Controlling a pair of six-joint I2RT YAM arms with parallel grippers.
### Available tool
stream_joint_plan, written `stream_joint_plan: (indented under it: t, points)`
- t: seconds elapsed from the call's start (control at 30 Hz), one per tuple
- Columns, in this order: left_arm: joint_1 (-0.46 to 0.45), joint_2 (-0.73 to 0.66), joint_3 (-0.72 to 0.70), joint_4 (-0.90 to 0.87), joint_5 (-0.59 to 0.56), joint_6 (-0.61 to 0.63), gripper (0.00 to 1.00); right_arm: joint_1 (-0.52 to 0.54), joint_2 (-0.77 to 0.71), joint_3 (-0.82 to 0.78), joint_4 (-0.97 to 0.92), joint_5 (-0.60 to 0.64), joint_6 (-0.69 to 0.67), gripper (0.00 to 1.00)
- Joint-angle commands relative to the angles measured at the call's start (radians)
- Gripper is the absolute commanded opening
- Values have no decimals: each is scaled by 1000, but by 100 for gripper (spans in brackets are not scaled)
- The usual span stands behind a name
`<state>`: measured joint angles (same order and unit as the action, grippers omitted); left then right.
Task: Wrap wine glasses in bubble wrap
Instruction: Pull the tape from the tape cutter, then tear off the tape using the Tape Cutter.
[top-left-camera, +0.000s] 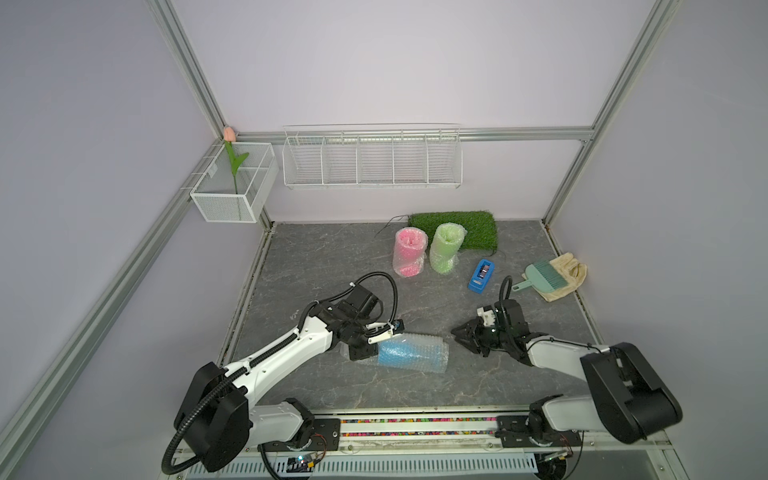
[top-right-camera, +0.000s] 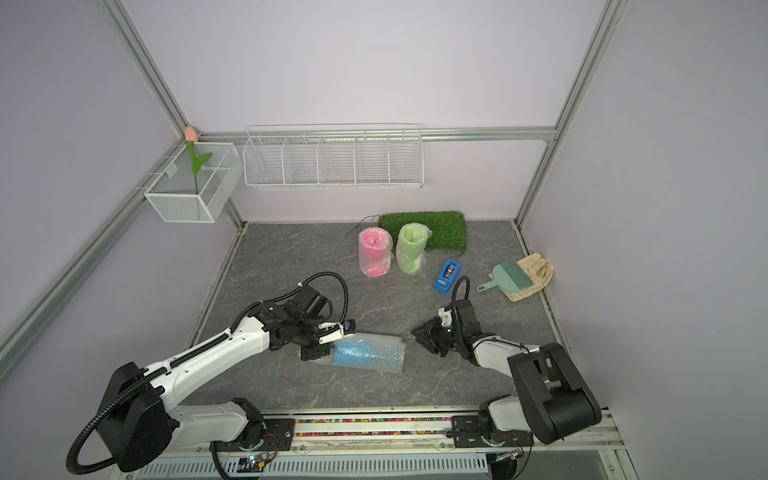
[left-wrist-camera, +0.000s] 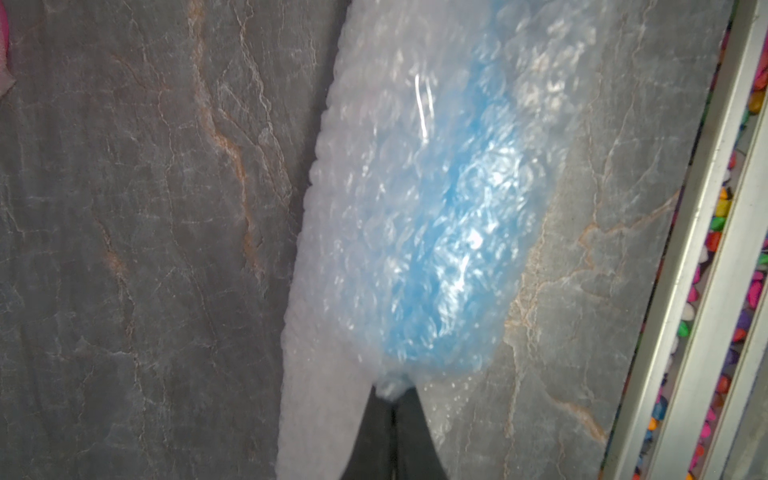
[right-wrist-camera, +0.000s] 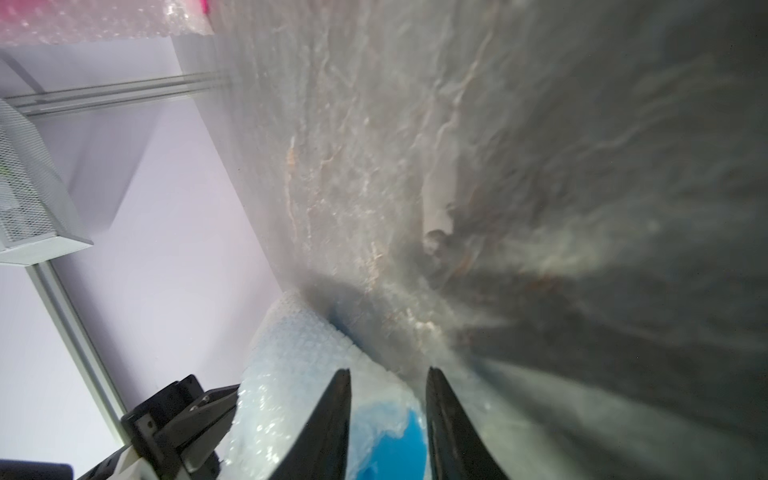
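Observation:
The blue wine glass (top-left-camera: 399, 353) lies on its side on the dark stone table, rolled inside bubble wrap (top-left-camera: 428, 347). My left gripper (top-left-camera: 376, 347) is shut on the left end of that wrap; the left wrist view shows the black jaws (left-wrist-camera: 392, 395) pinching the film just below the blue glass (left-wrist-camera: 457, 232). My right gripper (top-left-camera: 456, 336) hovers open just right of the roll, touching nothing; in the right wrist view its fingers (right-wrist-camera: 388, 370) frame the roll's open end and the blue glass (right-wrist-camera: 399, 440). The pink glass (top-left-camera: 409, 251) and the green glass (top-left-camera: 445, 247) stand wrapped at the back.
A green grass mat (top-left-camera: 473, 226) lies behind the wrapped pair. A blue tape dispenser (top-left-camera: 481, 276), a teal hand brush (top-left-camera: 540, 276) and a beige cloth (top-left-camera: 571, 268) sit at the right. A wire rack (top-left-camera: 372, 160) and a mesh box (top-left-camera: 232, 183) with a tulip hang on the walls.

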<state>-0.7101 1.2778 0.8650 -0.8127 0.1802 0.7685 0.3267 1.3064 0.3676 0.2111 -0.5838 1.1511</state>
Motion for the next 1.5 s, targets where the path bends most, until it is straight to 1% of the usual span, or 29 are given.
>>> stream_joint_plan:
  t: [0.0, 0.07, 0.13, 0.27, 0.33, 0.43, 0.57, 0.73, 0.87, 1.07, 1.2, 1.27, 1.37, 1.4, 1.47]
  points:
    - [-5, 11, 16, -12, 16, 11, 5, -2, -127, 37, -202, 45, -52, 41]
    - [-5, 11, 16, -12, 16, 10, 5, -26, -178, 84, -309, 59, -103, 44]
    - [-5, 12, 17, -13, 17, 9, 5, -69, -188, 132, -379, 53, -162, 45]
    - [-5, 11, 15, -12, 18, 9, 5, -211, -128, 203, -389, -2, -274, 45]
    - [-5, 9, 14, -11, 20, 11, 5, -259, -76, 241, -372, 0, -329, 45]
    - [-5, 13, 17, -12, 23, 12, 5, -305, 29, 296, -306, 2, -392, 45]
    - [-5, 22, 25, -20, 35, 9, 4, -327, 201, 365, -202, 3, -419, 45]
    - [-5, 33, 27, -21, 43, 9, 5, -331, 372, 421, -64, -14, -396, 46]
    - [-5, 40, 36, -33, 50, 8, 5, -333, 449, 449, 40, -35, -359, 45]
    - [-5, 33, 33, -32, 51, 8, 5, -338, 498, 468, 78, -32, -338, 36]
    - [-5, 28, 31, -34, 48, 8, 5, -345, 513, 467, 84, -31, -333, 24]
    - [-5, 23, 28, -30, 47, 8, 5, -346, 513, 460, 78, -25, -336, 20]
    - [-5, 18, 25, -28, 46, 8, 5, -346, 514, 454, 47, -13, -350, 9]
    - [-5, 18, 24, -28, 46, 8, 5, -347, 514, 451, 29, -6, -357, 7]
    - [-5, 19, 25, -28, 47, 8, 5, -346, 514, 449, -9, 9, -375, 7]
